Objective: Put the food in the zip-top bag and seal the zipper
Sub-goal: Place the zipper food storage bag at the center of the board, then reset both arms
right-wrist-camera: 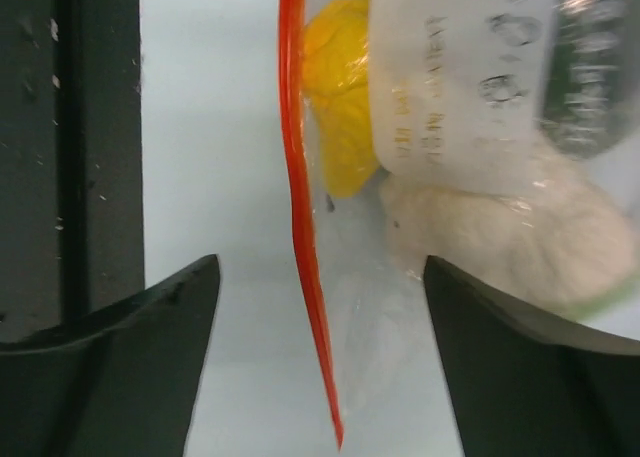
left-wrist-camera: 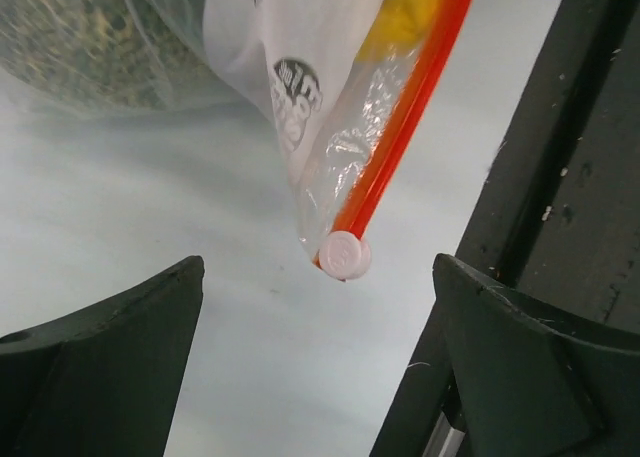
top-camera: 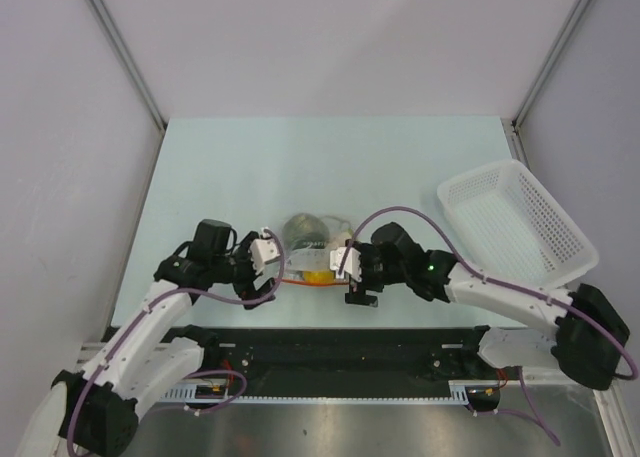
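Lying near-centre between the left gripper (left-wrist-camera: 318, 277) and right gripper (right-wrist-camera: 320, 267) (both with jaws apart), the zip-top bag (top-camera: 310, 239) holds the food (right-wrist-camera: 340, 87), its zipper (right-wrist-camera: 298, 227) along the near edge.

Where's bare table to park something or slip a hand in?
Free: table beyond the zip-top bag, up to its far edge. Crowded: near centre, where left gripper and right gripper flank the bag; basket takes the right side.

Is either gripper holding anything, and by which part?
Nothing held. Both the left gripper and right gripper stand open, the orange-red zipper strip of the clear plastic bag untouched between their fingers.
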Robot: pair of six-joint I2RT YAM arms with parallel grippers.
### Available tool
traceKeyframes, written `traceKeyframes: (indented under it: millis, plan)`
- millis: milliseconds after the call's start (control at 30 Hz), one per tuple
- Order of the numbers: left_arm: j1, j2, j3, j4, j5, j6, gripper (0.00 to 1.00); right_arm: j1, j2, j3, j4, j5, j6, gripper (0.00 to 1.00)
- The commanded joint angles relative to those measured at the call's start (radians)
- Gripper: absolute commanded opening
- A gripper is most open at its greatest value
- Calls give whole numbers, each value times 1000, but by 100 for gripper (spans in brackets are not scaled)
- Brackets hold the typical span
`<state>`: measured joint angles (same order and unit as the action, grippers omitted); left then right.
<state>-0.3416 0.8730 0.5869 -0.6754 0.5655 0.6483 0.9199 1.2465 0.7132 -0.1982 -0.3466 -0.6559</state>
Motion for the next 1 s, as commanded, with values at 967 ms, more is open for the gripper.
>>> traceKeyframes:
  millis: [967]
  plan:
    - [243, 380, 611, 3, -187, -664, 100, -880, -91, 325, -144, -112, 604, 100]
